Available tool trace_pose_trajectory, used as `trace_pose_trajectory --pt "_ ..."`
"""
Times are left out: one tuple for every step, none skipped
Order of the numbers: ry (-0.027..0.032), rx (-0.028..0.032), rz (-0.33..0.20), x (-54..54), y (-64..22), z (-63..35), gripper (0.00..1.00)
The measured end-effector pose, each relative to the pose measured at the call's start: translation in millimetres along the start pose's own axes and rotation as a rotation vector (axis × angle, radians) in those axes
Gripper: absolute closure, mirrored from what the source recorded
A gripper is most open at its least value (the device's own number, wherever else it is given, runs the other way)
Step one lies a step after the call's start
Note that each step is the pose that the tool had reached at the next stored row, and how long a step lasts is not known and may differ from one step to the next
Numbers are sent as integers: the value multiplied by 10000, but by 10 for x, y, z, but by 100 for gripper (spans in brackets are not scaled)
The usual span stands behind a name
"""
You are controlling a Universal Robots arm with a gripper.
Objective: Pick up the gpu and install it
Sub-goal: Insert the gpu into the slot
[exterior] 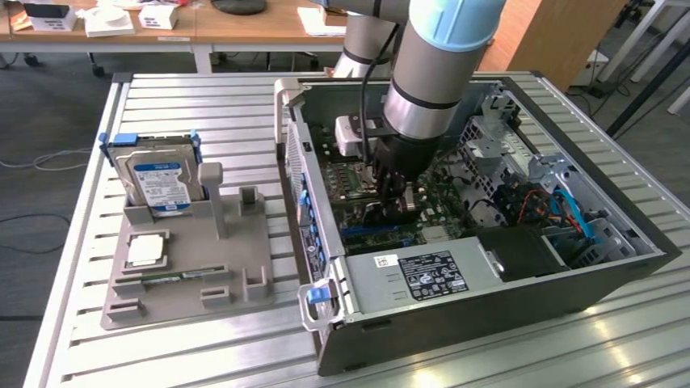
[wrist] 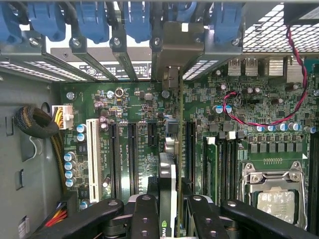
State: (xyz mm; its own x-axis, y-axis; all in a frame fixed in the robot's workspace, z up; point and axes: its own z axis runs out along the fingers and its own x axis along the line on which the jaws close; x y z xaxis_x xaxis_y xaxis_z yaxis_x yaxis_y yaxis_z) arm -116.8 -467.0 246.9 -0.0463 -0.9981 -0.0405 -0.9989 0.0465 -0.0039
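Gripping the gpu [wrist: 168, 172] edge-on between its fingers, the hand [exterior: 395, 187] sits low inside the open computer case [exterior: 485, 315] over the motherboard [wrist: 134, 99] slots, so pickup looks done, but whether the card is seated can't be told.

Green is shown on the motherboard [wrist: 134, 104], which is crossed by black slots and one white slot [wrist: 92, 149]. The gpu [wrist: 167, 191] is rendered black with a silver band, and the fingers [wrist: 144, 219] black. A red-and-black twisted wire [wrist: 299, 74] is marked. Blue is carried by the latches [wrist: 94, 20]. The hard drive [exterior: 160, 182] is labelled blue and white. The worktop [exterior: 161, 105] is ribbed silver, and the arm [exterior: 442, 48] pale blue and silver.
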Motion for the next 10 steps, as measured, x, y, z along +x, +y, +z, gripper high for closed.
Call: trace_pose_trajectory --pt "0 1 4 0 0 0 73" --pt "-1 1 6 0 0 0 73" --pt "-1 2 7 0 0 0 73" --pt "0 1 2 0 0 0 73" --pt "-1 1 -7 0 0 0 73" --pt "0 1 -19 0 0 0 73" --pt "-1 0 -32 0 0 0 73" --pt "-1 0 -48 0 0 0 73" --pt "-1 -2 -70 0 0 0 73" --pt "-1 -3 -104 0 0 0 73"
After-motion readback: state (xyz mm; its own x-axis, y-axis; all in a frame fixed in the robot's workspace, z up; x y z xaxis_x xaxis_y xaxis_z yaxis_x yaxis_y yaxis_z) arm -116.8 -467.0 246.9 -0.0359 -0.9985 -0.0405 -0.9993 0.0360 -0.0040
